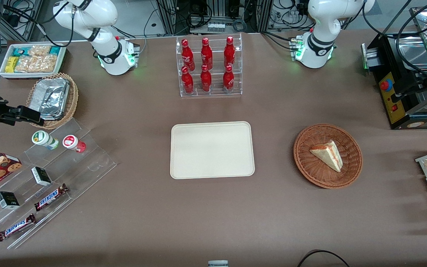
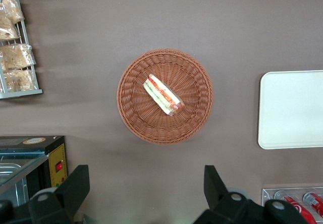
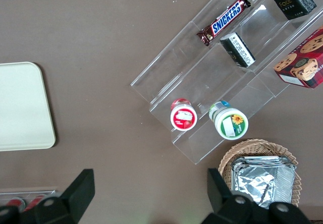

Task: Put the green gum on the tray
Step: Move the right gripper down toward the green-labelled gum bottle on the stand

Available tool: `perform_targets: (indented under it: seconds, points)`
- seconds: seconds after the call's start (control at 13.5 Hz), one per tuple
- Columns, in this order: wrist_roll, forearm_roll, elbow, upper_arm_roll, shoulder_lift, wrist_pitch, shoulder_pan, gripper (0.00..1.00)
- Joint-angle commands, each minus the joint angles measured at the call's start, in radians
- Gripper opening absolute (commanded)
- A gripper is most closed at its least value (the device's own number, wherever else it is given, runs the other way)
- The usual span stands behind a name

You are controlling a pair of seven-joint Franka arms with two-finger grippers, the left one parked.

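I've got the tool hanging high over the brown surface at the working arm's end, its two fingers spread wide apart with nothing between them. In the front view the tool sits just beside the wicker basket of foil containers.

Straight below the tool I see the green gum, upright on the highest step of the clear acrylic stand, apart from the fingers. From the front the green gum stands a little nearer the camera than the tool. Touching or nearly touching it on the next step down is the red-lidded bottle, which in the front view lies on the tray's side of the green one.

Farther out on the stand I can pick out two small dark boxes, two Snickers bars and a red cookie box.

The tray lies flat and bare mid-surface, well apart from the tool toward the parked arm; two rounded corners of the tray show from the wrist.

Past the tray I see a rack of red bottles, and toward the parked arm's end a wicker basket with a sandwich wedge.
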Motion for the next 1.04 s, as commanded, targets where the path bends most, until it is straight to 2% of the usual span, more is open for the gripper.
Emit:
perform_targets:
  seconds: [0.0,0.52,0.96]
  points:
    - [0.020,-0.007,0.020,0.012,0.002,-0.013,-0.010,0.99]
    - [-0.017,-0.005,-0.056,0.004,0.010,0.042,-0.021,0.99]
    - [-0.268,-0.013,-0.248,-0.049,-0.026,0.205,-0.045,0.99]
